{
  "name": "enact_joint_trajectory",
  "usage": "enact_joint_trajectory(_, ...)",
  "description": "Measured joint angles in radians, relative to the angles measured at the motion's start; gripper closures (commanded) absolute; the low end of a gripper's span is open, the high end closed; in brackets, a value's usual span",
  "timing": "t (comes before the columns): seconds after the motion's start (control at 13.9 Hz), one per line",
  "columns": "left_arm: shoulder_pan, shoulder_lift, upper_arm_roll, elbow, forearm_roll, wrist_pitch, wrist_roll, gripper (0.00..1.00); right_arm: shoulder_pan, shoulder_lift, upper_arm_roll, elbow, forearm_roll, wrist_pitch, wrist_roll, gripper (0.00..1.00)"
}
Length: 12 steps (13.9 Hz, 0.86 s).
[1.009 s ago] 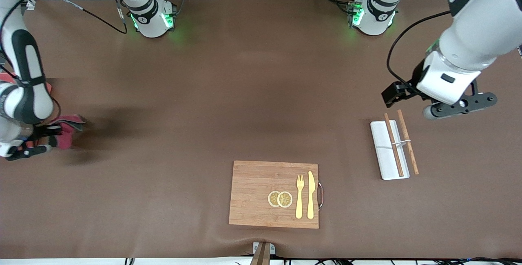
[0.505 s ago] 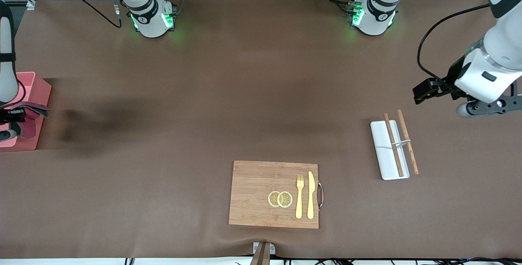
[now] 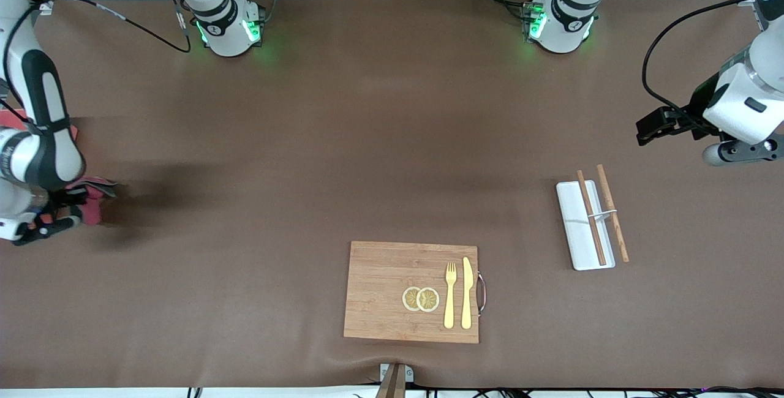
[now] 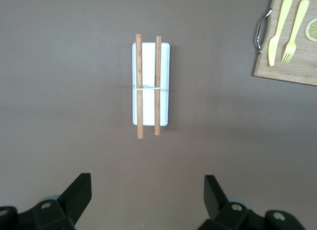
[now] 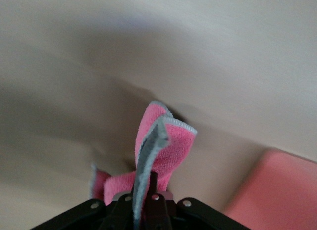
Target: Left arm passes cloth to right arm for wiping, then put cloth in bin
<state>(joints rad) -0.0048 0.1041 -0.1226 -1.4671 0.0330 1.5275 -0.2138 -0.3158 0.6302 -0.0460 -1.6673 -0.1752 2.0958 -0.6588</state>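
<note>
Brown table point(image 3: 367, 141), long and plain, both arm bases along its farther edge.

Toward the right arm's end: right gripper point(image 5: 153, 200) clenched tight on the cloth point(image 5: 166, 141), low over the bare table surface just beside the bin point(image 5: 277, 190). Pinched at one bunched end, with a pink fold edged in grey standing out past the fingertips and a smaller pink flap off to one side. Not in the bin; outside its pink wall, on the side toward the middle of the table. Cannot tell whether the hanging fabric touches the surface.

Toward the left arm's end: left gripper point(image 4: 146, 195) released, jaws spread wide and holding nothing, up in the air over bare table near the white tray point(image 3: 579, 226). Waiting there, well apart from the cloth.

On and by the tray: two wooden chopsticks point(image 3: 591, 217), side by side along its length, propped on a thin rest across the tray's middle; in the front view, one over the tray, the other along its edge toward the left arm's end.

Nearer to the front camera, about mid-table: wooden board point(image 3: 380, 294) with a metal handle point(image 3: 481, 292) on its edge. On it, two lemon slices point(image 3: 421, 299) overlapping, then a yellow fork point(image 3: 450, 294) and a yellow knife point(image 3: 467, 292) parallel, just beside each other, the knife next to the handle.
</note>
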Motion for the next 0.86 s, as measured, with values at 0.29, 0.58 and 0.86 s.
enact_joint_trajectory(0.29, -0.001, -0.019, 0.041, -0.02, -0.004, 0.0, 0.057, 0.0, 0.152, 0.008, 0.01, -0.012, 0.114, -0.012, 0.121, 1.0)
enact_joint_trajectory(0.58, -0.001, -0.029, 0.054, -0.041, -0.005, -0.001, 0.067, 0.0, 0.293, -0.013, 0.017, -0.003, 0.247, -0.072, 0.307, 1.0)
enact_joint_trajectory(0.86, -0.013, -0.04, 0.055, -0.043, -0.006, -0.017, 0.069, 0.0, 0.406, -0.11, 0.019, 0.019, 0.286, -0.214, 0.558, 1.0)
